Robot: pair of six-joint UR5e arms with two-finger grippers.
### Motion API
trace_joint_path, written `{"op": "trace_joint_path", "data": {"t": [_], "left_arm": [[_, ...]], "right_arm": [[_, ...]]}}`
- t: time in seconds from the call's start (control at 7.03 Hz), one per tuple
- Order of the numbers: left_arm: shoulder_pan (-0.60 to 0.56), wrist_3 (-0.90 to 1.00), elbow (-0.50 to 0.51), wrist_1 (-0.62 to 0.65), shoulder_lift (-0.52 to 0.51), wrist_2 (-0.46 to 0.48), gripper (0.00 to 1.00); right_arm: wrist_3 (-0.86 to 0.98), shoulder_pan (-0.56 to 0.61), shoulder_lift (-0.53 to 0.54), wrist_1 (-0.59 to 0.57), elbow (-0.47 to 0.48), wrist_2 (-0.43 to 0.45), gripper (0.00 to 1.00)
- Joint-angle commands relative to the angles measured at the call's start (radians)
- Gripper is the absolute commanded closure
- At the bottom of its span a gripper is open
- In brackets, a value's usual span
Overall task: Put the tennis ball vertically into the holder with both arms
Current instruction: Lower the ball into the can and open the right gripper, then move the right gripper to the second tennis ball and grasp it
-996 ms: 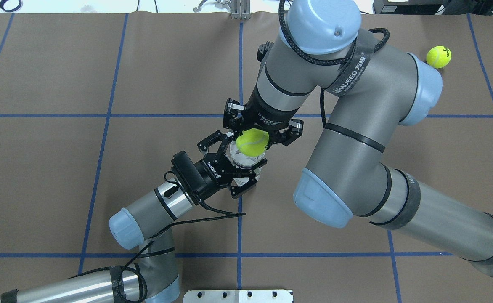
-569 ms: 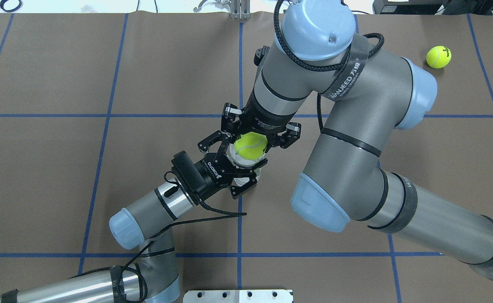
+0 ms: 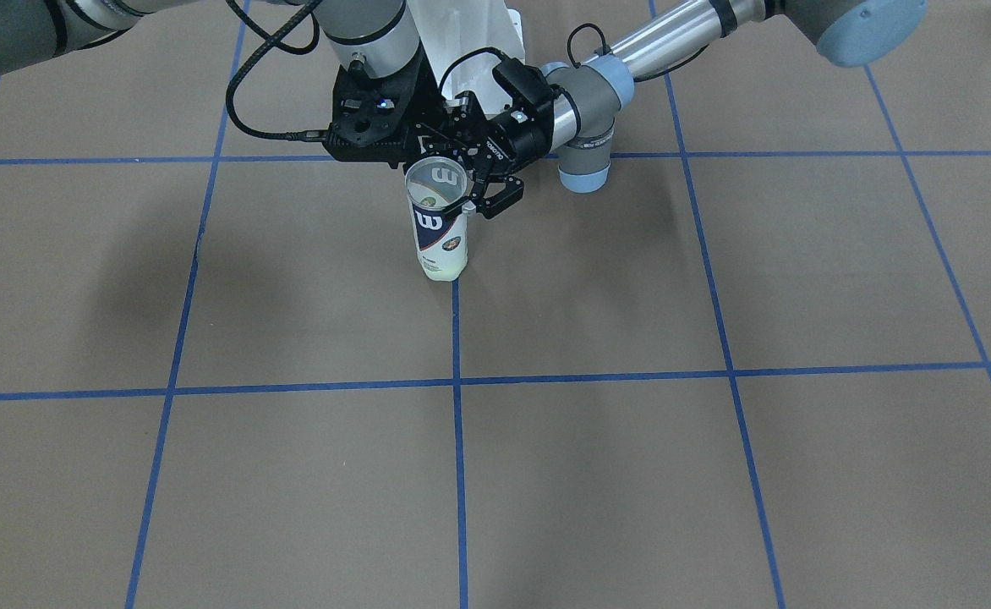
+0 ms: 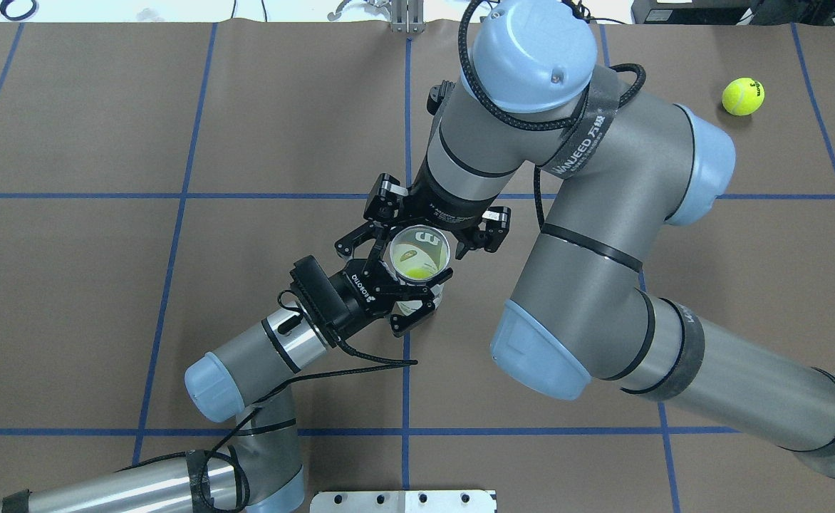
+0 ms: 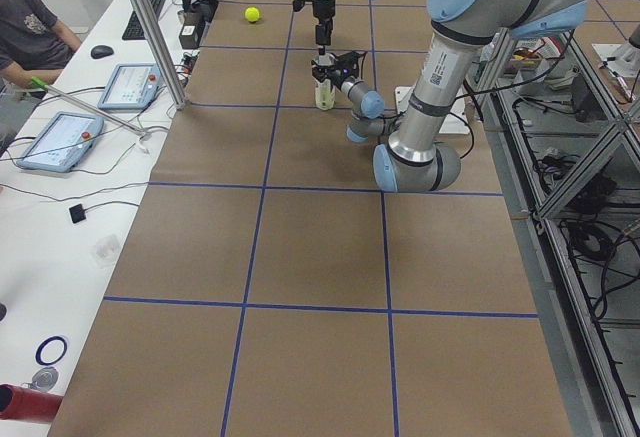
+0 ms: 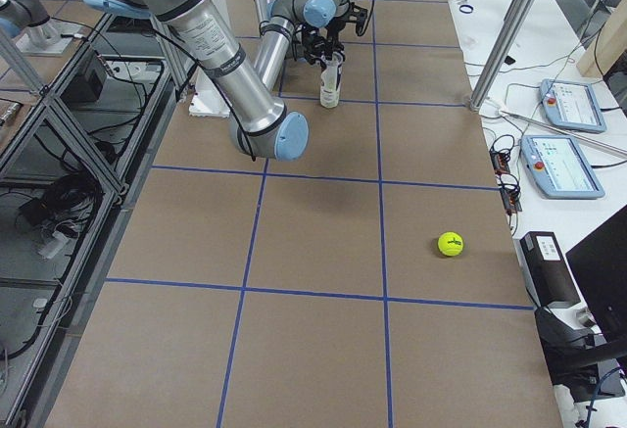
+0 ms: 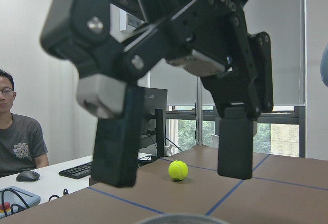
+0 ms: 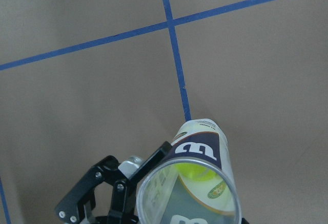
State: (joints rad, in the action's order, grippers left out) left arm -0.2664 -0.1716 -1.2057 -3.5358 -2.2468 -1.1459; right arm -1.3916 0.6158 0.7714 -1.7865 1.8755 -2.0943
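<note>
The holder (image 4: 440,251) is a clear can with a navy and white label. It stands upright on the table; it also shows in the front view (image 3: 440,241). The tennis ball (image 4: 417,269) lies inside it at the bottom, and I see it through the mouth in the right wrist view (image 8: 192,170). My left gripper (image 4: 407,288) is shut on the holder's upper wall from the side. My right gripper (image 4: 428,234) hangs open and empty just above the rim, and shows from the side in the left wrist view (image 7: 177,147).
A second tennis ball (image 4: 743,96) lies far off on the table's right side, also in the exterior right view (image 6: 450,243). A white metal pedestal base (image 4: 403,501) is at the near edge. Operators' desks with tablets (image 6: 573,164) run along the far side.
The ball sat at the holder's mouth under the right gripper; now it lies down inside the holder. The right arm has shifted slightly left. The left arm has not moved.
</note>
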Motion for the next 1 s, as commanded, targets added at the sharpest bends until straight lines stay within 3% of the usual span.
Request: {"op": "trace_joint_path", "data": {"t": [0.0, 0.14, 0.43, 0.57, 0.85], "left_arm": [[0.001, 0.0, 0.0, -0.002, 0.001, 0.0, 0.12], [0.001, 0.0, 0.0, -0.002, 0.001, 0.0, 0.12], [0.004, -0.002, -0.002, -0.002, 0.0, 0.0, 0.12], [0.004, -0.003, -0.003, -0.003, 0.001, 0.0, 0.12], [0.006, -0.005, -0.003, -0.003, 0.0, 0.0, 0.12]], "right_arm": [[0.008, 0.03, 0.046, -0.001, 0.004, 0.002, 0.01], [0.028, 0.111, 0.107, 0.001, 0.004, -0.009, 0.01], [0.315, 0.333, 0.228, 0.015, -0.079, -0.029, 0.02], [0.382, 0.417, 0.23, 0.018, -0.202, -0.032, 0.03], [0.396, 0.504, 0.236, 0.367, -0.533, -0.014, 0.03]]}}
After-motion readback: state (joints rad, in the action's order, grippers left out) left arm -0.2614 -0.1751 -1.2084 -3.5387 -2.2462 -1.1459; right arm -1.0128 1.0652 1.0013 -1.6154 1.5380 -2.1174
